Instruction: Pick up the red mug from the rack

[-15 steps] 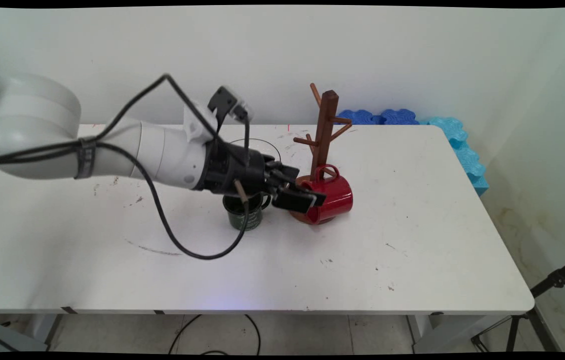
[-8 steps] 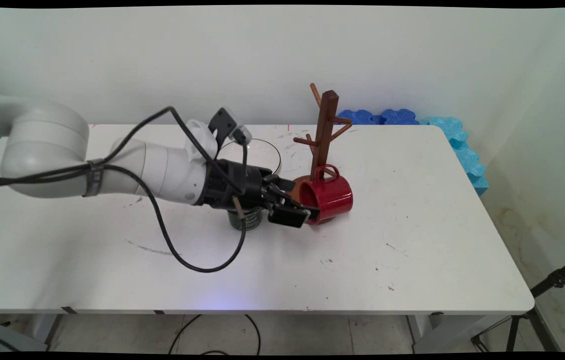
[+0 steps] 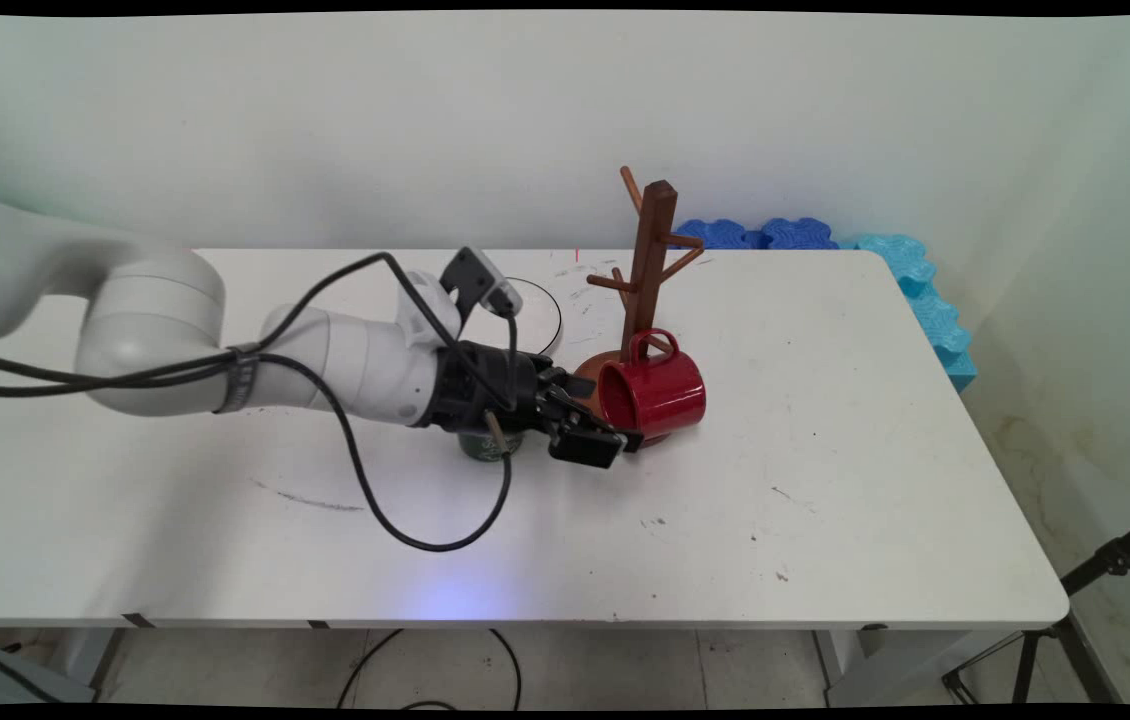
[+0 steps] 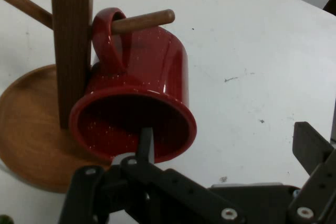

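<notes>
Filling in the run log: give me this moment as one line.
gripper: open, just off red mug's rim | red mug: handle hung on mug tree peg | green mug: partly hidden under arm

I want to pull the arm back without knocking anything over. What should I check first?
1. Red mug handle looped over the peg: ok.
2. Jaws of the gripper stand apart, not clamped on the mug: ok.
3. Finger clear of the mug's rim: cannot tell; it lies right at the rim.
4. Mug tree upright on its base: ok.
5. Green cup clear of the wrist: cannot tell; the arm hides most of it.
</notes>
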`<state>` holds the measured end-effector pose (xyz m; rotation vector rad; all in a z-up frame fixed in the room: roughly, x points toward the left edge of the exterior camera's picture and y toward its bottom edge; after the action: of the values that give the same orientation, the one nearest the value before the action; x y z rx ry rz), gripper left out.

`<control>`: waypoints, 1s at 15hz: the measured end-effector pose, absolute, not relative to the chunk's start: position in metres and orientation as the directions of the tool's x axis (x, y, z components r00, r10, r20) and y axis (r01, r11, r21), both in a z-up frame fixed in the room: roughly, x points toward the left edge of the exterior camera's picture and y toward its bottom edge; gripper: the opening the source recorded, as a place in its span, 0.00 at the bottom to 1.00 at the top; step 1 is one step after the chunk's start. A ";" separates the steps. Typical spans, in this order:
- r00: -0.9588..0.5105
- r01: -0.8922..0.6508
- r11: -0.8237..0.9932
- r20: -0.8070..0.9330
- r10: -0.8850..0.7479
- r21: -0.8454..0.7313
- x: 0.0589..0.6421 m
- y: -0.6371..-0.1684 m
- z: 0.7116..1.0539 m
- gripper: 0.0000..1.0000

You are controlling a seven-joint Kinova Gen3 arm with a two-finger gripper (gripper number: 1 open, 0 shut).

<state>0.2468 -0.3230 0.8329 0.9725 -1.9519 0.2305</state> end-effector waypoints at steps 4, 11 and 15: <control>-0.268 -0.706 0.672 0.794 -0.545 0.223 0.238 -0.333 0.821 1.00; -0.249 -0.704 0.659 0.777 -0.578 0.265 0.219 -0.352 0.805 1.00; -0.235 -0.706 0.648 0.768 -0.596 0.287 0.210 -0.364 0.799 1.00</control>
<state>0.2101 -0.3641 0.7988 1.0233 -1.9302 0.1480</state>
